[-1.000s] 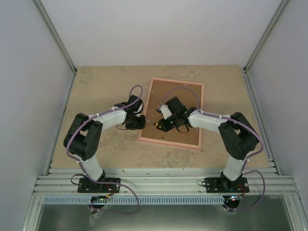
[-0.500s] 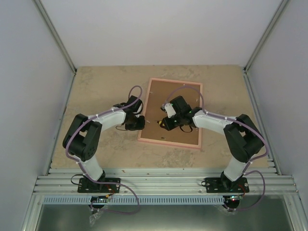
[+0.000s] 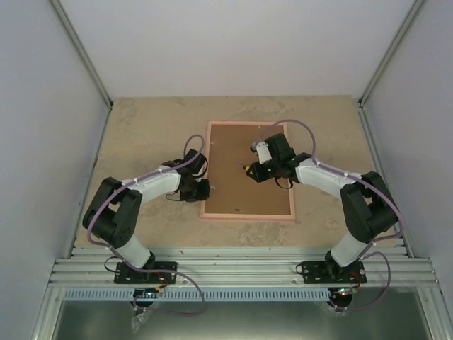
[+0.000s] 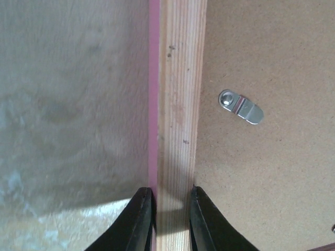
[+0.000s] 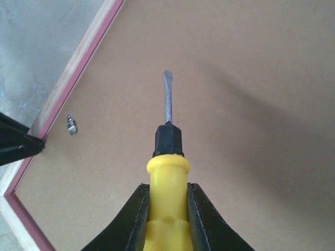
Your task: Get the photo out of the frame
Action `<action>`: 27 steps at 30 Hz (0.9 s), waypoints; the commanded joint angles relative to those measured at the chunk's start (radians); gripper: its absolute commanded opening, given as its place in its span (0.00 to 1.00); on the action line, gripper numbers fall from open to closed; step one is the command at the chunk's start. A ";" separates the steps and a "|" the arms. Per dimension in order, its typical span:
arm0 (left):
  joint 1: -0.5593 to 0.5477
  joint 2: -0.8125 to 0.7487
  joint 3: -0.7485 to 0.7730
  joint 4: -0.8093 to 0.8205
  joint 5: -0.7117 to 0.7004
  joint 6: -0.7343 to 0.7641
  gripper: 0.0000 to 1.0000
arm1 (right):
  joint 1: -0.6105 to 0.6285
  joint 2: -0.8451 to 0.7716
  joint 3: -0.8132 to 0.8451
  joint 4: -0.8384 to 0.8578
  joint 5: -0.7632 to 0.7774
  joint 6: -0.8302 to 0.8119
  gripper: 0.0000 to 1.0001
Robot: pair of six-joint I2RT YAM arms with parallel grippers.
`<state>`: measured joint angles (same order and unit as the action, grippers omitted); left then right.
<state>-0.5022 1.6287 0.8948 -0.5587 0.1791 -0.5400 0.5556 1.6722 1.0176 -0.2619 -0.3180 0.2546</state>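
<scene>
The frame [image 3: 248, 217] lies back side up on the table, pink rim around its brown fibreboard [image 3: 230, 170]. The photo is hidden under the board. My left gripper [image 3: 201, 191] is shut on the frame's left rail; in the left wrist view the pale wood rail [image 4: 178, 104] sits between the jaws of the left gripper [image 4: 172, 209]. My right gripper [image 3: 251, 168] is shut on a yellow-handled screwdriver [image 5: 167, 204] over the middle of the board. The screwdriver's flat blade [image 5: 167, 97] points at the bare board [image 5: 235, 78], a little above it.
A small metal turn clip [image 4: 241, 107] sits on the board near the left rail; it also shows in the right wrist view [image 5: 71, 124]. The beige table [image 3: 148, 127] is walled on the left, right and back.
The frame has turned from tilted to square with the table. My left gripper moved nearer with the rail. My right gripper moved right and farther back with the screwdriver.
</scene>
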 commanded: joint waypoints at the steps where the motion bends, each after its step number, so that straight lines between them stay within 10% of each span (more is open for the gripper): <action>1: -0.023 -0.055 -0.063 -0.088 0.025 -0.044 0.08 | -0.008 -0.027 -0.019 0.016 0.010 -0.019 0.00; 16: -0.012 -0.145 0.005 -0.169 -0.126 -0.049 0.47 | -0.031 -0.066 -0.043 0.040 0.045 -0.018 0.00; 27: 0.153 0.139 0.326 -0.122 -0.075 0.077 0.67 | -0.037 -0.115 -0.064 0.055 0.101 0.002 0.01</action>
<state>-0.3733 1.6615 1.1221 -0.6930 0.0914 -0.5228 0.5240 1.5890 0.9695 -0.2390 -0.2497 0.2474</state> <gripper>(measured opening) 0.665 0.148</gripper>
